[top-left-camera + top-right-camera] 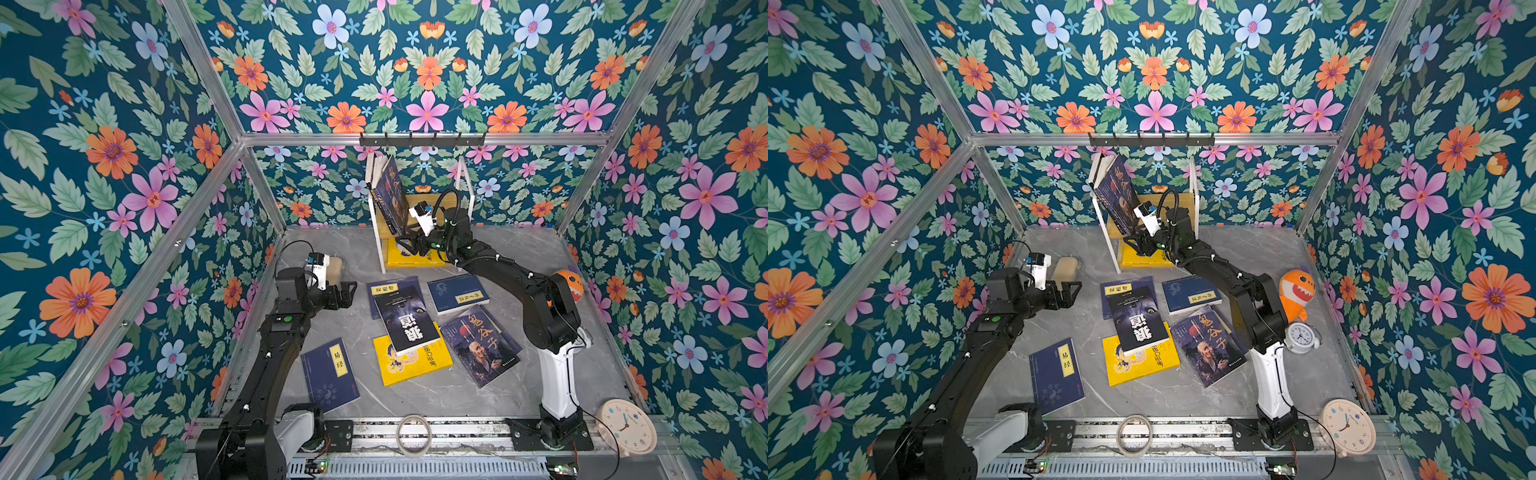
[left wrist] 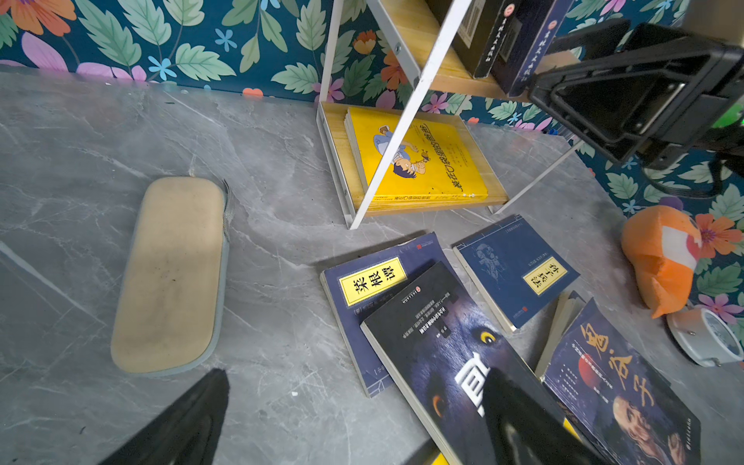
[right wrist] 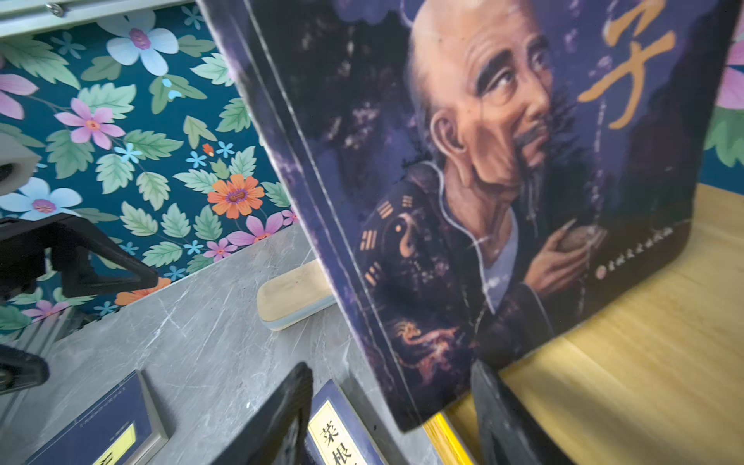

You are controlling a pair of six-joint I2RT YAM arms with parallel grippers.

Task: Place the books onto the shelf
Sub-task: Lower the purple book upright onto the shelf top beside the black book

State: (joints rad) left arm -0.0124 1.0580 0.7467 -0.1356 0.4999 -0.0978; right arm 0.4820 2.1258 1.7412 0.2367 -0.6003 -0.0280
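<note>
Directions take 12 o'clock as the back wall. On the grey marble-pattern table (image 1: 478,395), thin paperbacks lie flat:
- a navy yellow-labelled book (image 1: 330,376) at 7 o'clock
- a glossy yellow book (image 1: 415,361) at 6 o'clock, partly under a black wolf-cover book (image 1: 405,322)
- a purple old-man book (image 1: 482,347) at 5 o'clock

The left gripper (image 1: 349,293) hovers at 9 o'clock with its jaws fully apart. It holds nothing and is clear of every book.

At 12 o'clock stands the shelf (image 1: 424,199), made of light wooden boards in a thin white metal frame.
- Lower board: one yellow cartoon book (image 2: 418,157), flat.
- Upper board: upright books (image 1: 376,166) at the 9 o'clock end, with a purple portrait book (image 3: 483,181) tilted against them.

The right gripper (image 3: 390,368) straddles the lower corner of the purple portrait book. Its jaws are spread and unclamped.
</note>
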